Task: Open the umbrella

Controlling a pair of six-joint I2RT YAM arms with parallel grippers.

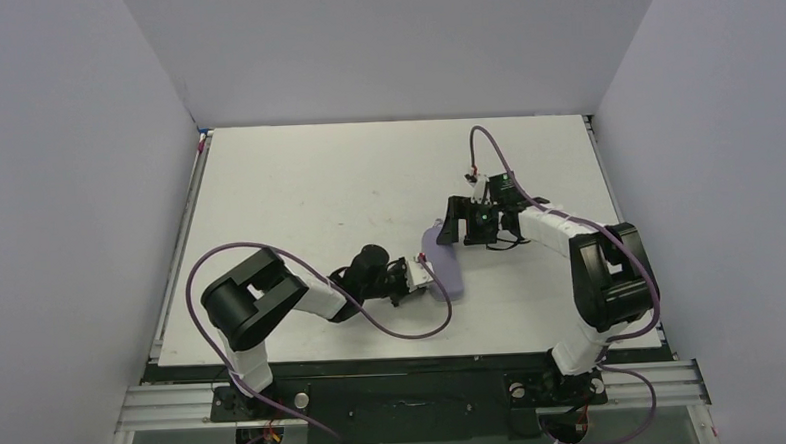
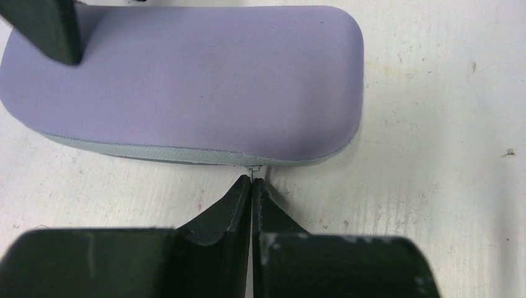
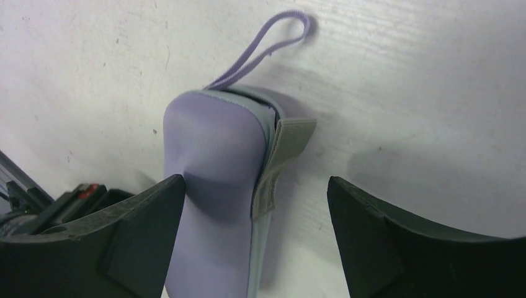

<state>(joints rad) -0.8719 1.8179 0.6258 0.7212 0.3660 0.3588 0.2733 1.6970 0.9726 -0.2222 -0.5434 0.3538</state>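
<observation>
Left wrist view: left gripper (image 2: 251, 181) fingers are pressing together at the case (image 2: 186, 81) seam; whether they are nipping a pull is too small to tell. Right gripper (image 3: 254, 185) fingers are standing spread astride the case end, beside the grey tab (image 3: 282, 155). No umbrella is showing; it is judged to be inside the case, which is lying on the table (image 1: 297, 186). Step in hand: unfastening the case. Next move calls for peeling the tab while the left is steadying the case.

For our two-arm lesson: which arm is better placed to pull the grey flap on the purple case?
Right, probably: the right gripper stands open around the case end, flap between its jaws. The left gripper is shut, tips at the long seam.
</observation>
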